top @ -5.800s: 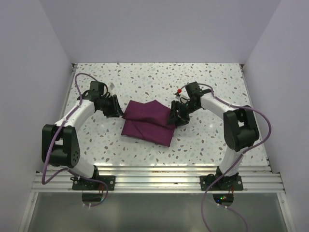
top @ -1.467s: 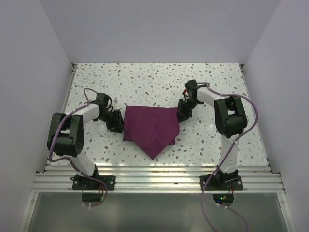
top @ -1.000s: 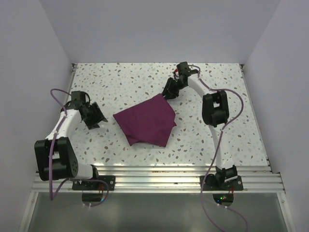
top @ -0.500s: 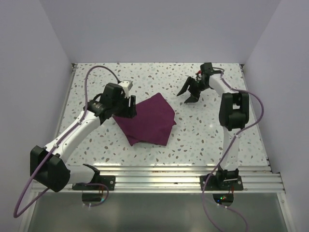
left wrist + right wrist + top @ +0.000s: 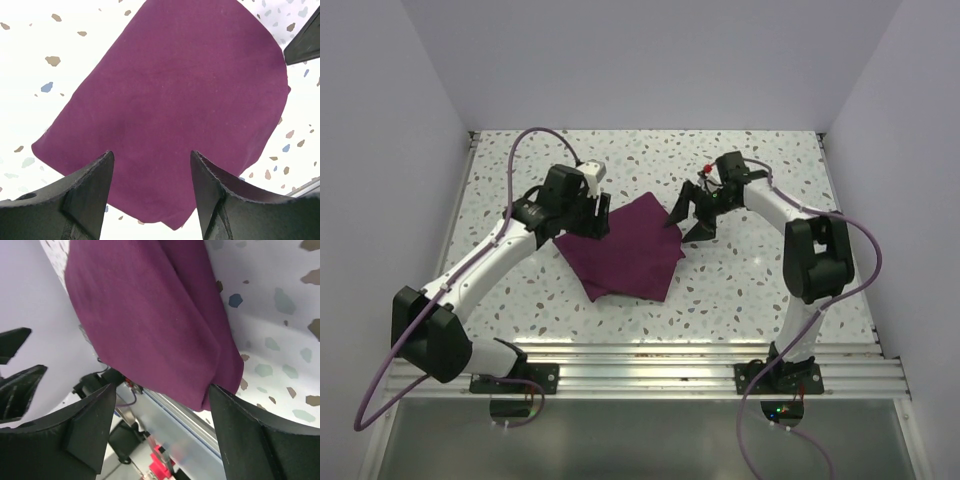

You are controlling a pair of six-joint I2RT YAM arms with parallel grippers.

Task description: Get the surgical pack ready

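Both the left hand [image 5: 592, 222] and the right hand [image 5: 686, 222] hang released and empty by the folded plum-purple cloth [image 5: 625, 252] on the tabletop [image 5: 760, 290]; folding looks nearly done, its contents unseen

no readable text, no labels, no numbers

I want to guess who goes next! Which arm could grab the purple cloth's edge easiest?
Probably the right. The right gripper is open at the cloth's folded edge, which shows between its fingers. The left gripper, open too, is over flat cloth.
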